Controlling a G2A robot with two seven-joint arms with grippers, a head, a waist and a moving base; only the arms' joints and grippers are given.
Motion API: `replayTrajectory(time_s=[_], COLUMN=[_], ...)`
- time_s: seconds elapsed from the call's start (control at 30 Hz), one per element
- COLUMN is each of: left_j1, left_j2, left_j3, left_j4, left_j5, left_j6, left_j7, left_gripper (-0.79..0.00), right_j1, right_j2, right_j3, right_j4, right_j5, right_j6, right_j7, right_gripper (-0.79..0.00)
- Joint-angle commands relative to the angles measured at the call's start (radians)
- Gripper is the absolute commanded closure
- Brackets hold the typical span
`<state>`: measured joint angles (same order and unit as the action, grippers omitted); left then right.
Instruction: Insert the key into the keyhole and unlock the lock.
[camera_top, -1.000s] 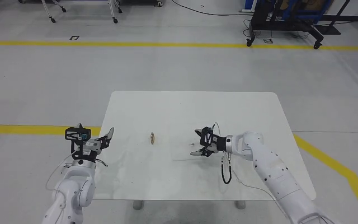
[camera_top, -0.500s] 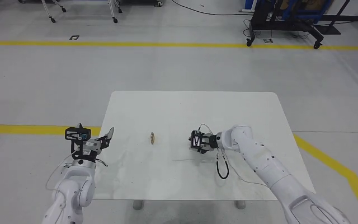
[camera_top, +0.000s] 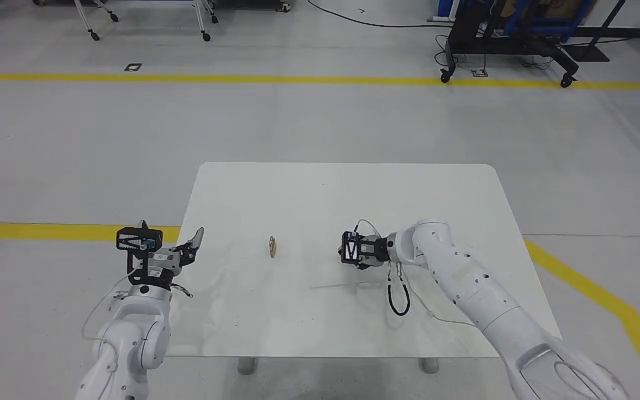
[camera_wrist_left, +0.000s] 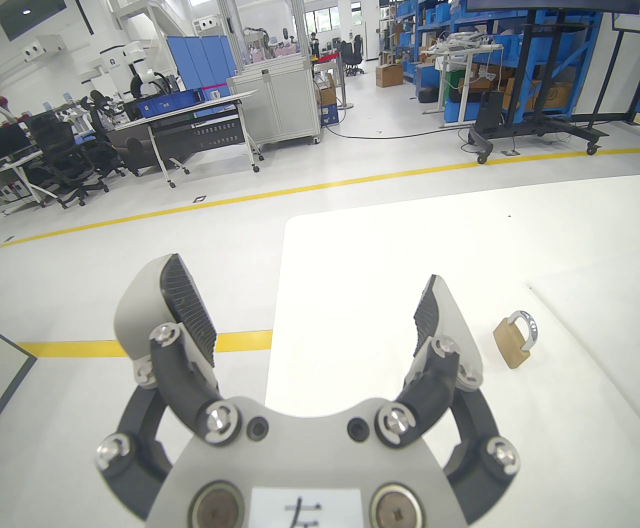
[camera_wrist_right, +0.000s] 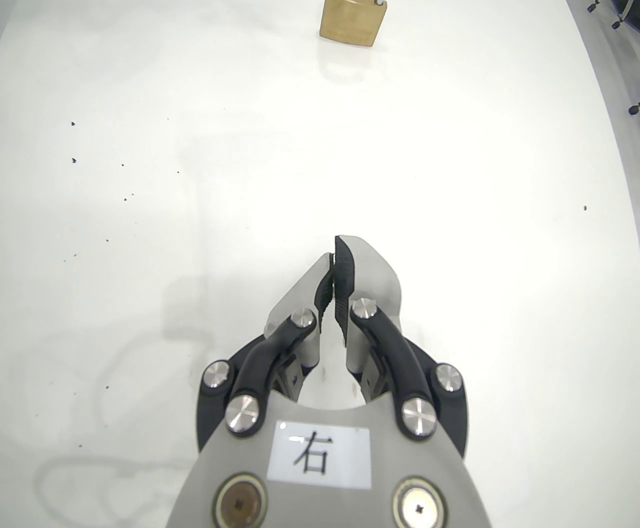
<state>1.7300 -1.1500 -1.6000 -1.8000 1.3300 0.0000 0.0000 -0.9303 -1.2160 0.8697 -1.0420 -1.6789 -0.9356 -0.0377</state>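
My right pincer (camera_wrist_right: 334, 250) has just gone from spread to pressed together, pads meeting at the tips. It has also slid a little nearer the padlock (camera_wrist_right: 353, 22). It sits low over the bench (camera_wrist_right: 150, 150), on the padlock's right, near it but not touching. I cannot make out the key between the pads. If I have it, it is hidden in the pinch, and no blade sticks out past the tips. So the closing reads as my grab for the key, but I cannot confirm it took.

The padlock has not shifted. It stands on the bench with its shackle seated in the brass body. From my right wrist, the broad side of the body faces my pincer. I judge the keyhole end to be underneath, which would not suit a straight push.

My left pincer (camera_wrist_left: 305, 305) has stayed put, jaws wide apart and holding nothing. It is on the padlock's left, well apart from it, at the bench edge.

Nothing steadies the padlock yet. A push from the right could simply slide it away, so I expect the left must brace it first.
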Motion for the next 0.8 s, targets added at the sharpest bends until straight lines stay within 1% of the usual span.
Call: replayTrajectory(time_s=[0.0, 0.17, 0.43, 0.6, 0.77], left_j1=[0.000, 0.000, 0.000, 0.000, 0.000], left_j2=[0.000, 0.000, 0.000, 0.000, 0.000], left_j3=[0.000, 0.000, 0.000, 0.000, 0.000], left_j4=[0.000, 0.000, 0.000, 0.000, 0.000], left_j5=[0.000, 0.000, 0.000, 0.000, 0.000], left_j6=[0.000, 0.000, 0.000, 0.000, 0.000], left_j7=[0.000, 0.000, 0.000, 0.000, 0.000], left_gripper=[-0.785, -0.785, -0.785, -0.785, -0.785], right_j1=[0.001, -0.008, -0.054, -0.079, -0.084], right_j2=[0.001, 0.013, 0.042, 0.054, 0.056], right_j3=[0.000, 0.020, 0.071, 0.090, 0.089], right_j4=[-0.004, -0.027, -0.086, -0.121, -0.122], right_j5=[-0.004, -0.001, -0.013, -0.026, -0.026], right_j6=[0.003, 0.001, 0.008, 0.017, 0.015], right_j7=[-0.006, -0.051, -0.117, -0.105, -0.084], right_gripper=[0.000, 0.000, 0.000, 0.000, 0.000])
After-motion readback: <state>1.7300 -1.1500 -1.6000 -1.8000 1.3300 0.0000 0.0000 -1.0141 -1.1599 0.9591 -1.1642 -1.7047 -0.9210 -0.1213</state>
